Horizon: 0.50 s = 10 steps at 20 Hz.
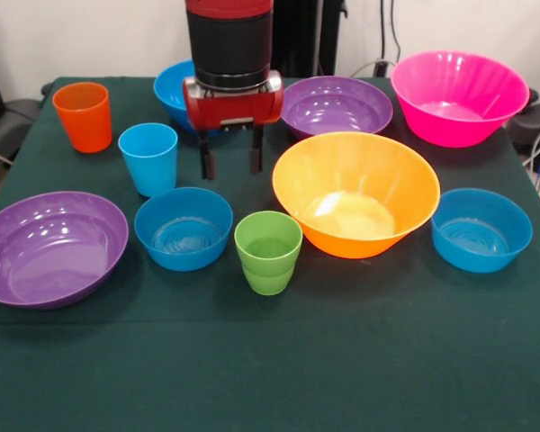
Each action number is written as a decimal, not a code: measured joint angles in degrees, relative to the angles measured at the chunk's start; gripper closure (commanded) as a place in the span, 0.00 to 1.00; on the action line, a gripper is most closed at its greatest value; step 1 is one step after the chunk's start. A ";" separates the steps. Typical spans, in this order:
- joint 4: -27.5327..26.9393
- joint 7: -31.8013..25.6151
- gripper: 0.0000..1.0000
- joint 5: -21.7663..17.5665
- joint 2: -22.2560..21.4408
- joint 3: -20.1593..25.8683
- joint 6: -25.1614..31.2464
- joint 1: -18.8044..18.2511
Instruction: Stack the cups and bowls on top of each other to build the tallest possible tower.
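My gripper (231, 163) hangs open over the table's middle, empty, between the light blue cup (148, 158) and the large orange-yellow bowl (355, 193). The green cup (268, 251) stands in front of it, the orange cup (83, 116) at the far left. One purple bowl (49, 248) sits at the front left, another purple bowl (336, 105) behind the orange-yellow one. The pink bowl (459, 96) is at the back right. Blue bowls: one (184, 228) beside the green cup, one (481, 229) at the right, one (173, 90) partly hidden behind the arm. Nothing is stacked; no tower shows.
All pieces stand apart, open side up, on a dark green cloth (270, 360). The cloth's front strip holds nothing. Cables and dark equipment lie beyond the table's back right edge.
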 measured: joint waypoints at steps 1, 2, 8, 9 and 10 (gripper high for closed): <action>-0.43 0.00 0.00 -0.32 0.38 0.10 0.01 -0.15; -0.75 0.00 0.00 -0.55 0.71 0.19 0.00 -0.29; -2.15 0.00 0.00 -1.52 2.15 0.90 0.01 -0.96; -2.35 0.00 0.00 -1.53 2.48 1.05 0.01 -1.11; -2.41 0.00 0.00 -1.55 2.60 1.06 0.01 -1.15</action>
